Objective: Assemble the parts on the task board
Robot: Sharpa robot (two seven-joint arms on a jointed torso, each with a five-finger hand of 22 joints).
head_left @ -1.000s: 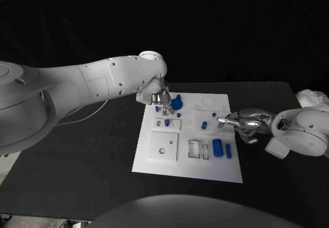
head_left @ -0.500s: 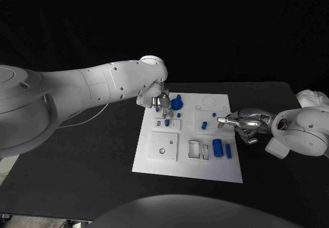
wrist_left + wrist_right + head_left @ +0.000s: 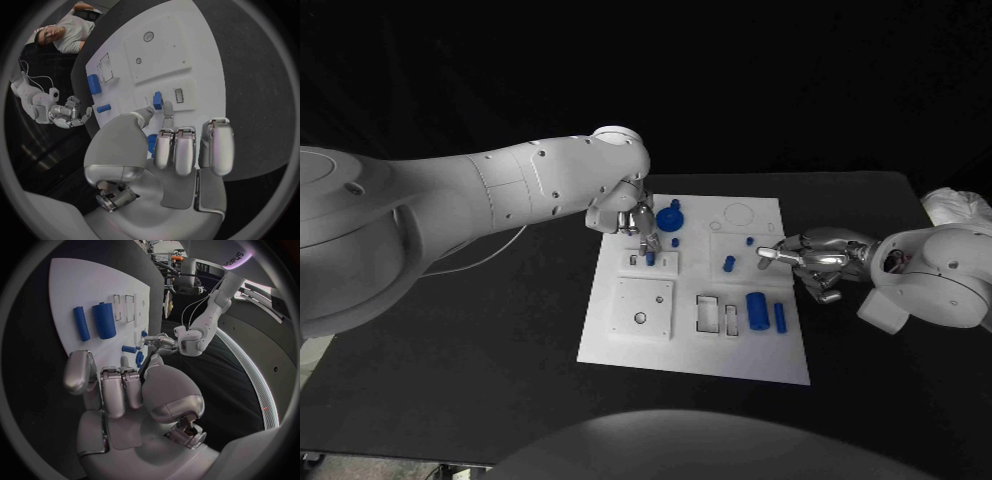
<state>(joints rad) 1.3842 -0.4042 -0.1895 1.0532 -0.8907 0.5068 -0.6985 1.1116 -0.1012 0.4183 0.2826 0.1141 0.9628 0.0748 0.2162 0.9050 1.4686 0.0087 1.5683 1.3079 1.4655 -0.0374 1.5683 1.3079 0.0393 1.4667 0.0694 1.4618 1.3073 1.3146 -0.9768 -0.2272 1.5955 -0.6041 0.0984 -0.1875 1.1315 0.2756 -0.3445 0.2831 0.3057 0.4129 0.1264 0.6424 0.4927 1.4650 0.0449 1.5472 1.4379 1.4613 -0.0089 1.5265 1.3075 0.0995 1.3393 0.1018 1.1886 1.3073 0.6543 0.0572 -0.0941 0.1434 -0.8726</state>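
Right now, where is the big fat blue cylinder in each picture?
Head view: the big blue cylinder lies on the task board, near its right edge.
Left wrist view: the big blue cylinder lies beside two rectangular slots.
Right wrist view: the big blue cylinder lies beyond the fingertips.
Shared landmark: the thin blue cylinder next to it.

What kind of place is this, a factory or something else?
More likely a robotics test lab than a factory: a black table bears one white task board with small blue parts, and two white arms with silver hands, left and right, work over it.
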